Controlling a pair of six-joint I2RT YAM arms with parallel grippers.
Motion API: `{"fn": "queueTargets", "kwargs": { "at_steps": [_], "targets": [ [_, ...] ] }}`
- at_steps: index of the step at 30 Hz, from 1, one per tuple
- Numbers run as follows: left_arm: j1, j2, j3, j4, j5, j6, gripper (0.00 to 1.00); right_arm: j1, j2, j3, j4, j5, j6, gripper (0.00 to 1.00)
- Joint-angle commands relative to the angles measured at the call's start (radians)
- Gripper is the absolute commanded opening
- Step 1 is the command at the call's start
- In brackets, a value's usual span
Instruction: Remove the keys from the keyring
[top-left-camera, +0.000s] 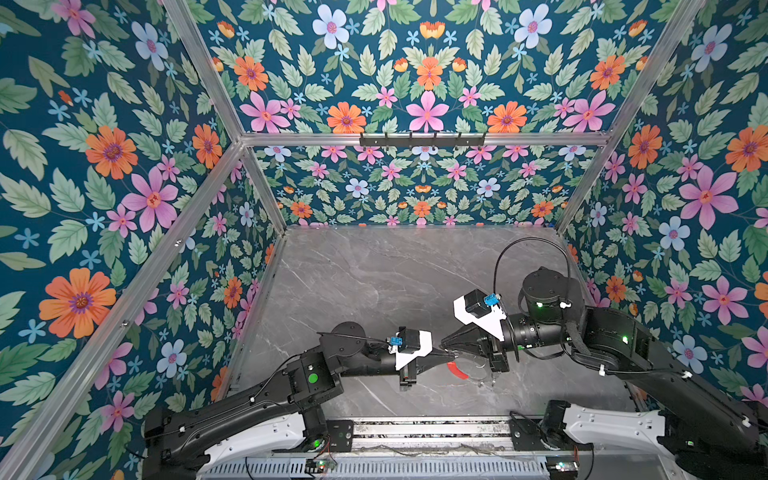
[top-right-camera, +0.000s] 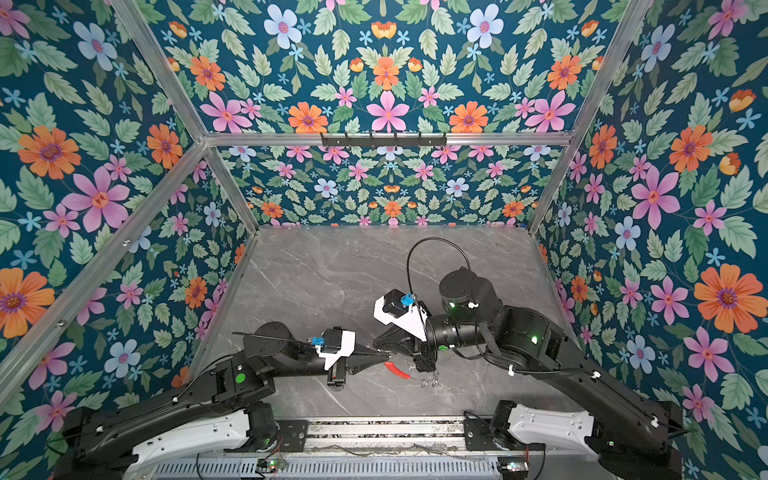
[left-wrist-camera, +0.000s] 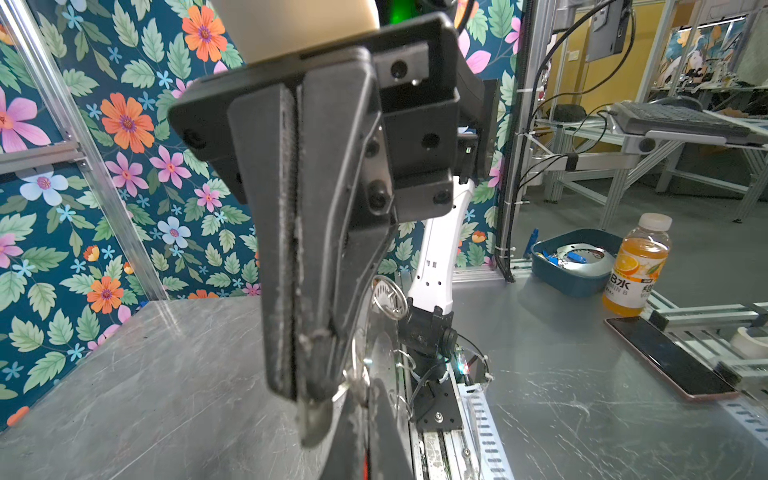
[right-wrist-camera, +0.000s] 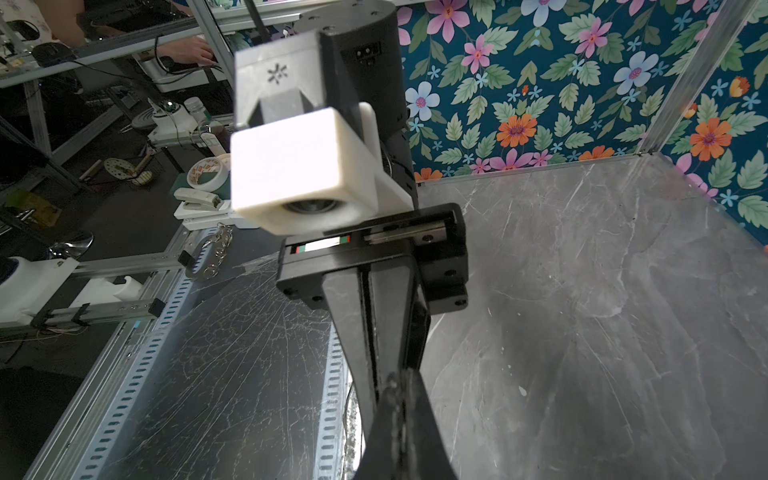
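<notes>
1. Step in hand, by judgement: working one of the keys (top-right-camera: 432, 379) off the keyring (top-left-camera: 457, 370), with both arms meeting tip to tip well above the near middle of the grey marble worktop (top-left-camera: 395, 282).
2. State of the left pincer (top-left-camera: 451, 354): pressed fully narrow, seemingly clamped on the thin hoop just beside the red sleeve (top-right-camera: 397, 370).
3. State of the right pincer (top-left-camera: 444, 342): likewise pressed narrow, nipping, to judge by the left wrist view, a small silvery key (left-wrist-camera: 316, 415) at its very tip; not certain.
4. Next move, as a guess: steady the hoop with the left, then open the right and close it again near the left's tip. Calls for a slow, fine touch and no twisting, to avoid springing the hoop loose.
5. Look of the keyring: large thin grey wire hoop, red sleeve over one arc, hanging between and just below the two tips. No contact with the worktop.
6. Look of the keys: tiny, silvery, dangling from the hoop under the right wrist, apparently none yet lying free.
</notes>
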Motion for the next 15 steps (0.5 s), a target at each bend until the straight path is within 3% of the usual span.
{"fn": "queueTargets", "kwargs": {
  "at_steps": [1,15],
  "targets": [
    [0.003,-0.010,-0.016,0.086,-0.059,-0.020,0.00,0.005,0.014,0.018,0.039,-0.064,0.014,0.11],
    [0.003,-0.054,-0.063,0.129,-0.086,-0.048,0.00,0.005,0.005,0.030,0.095,0.059,0.059,0.38]
  ]
}}
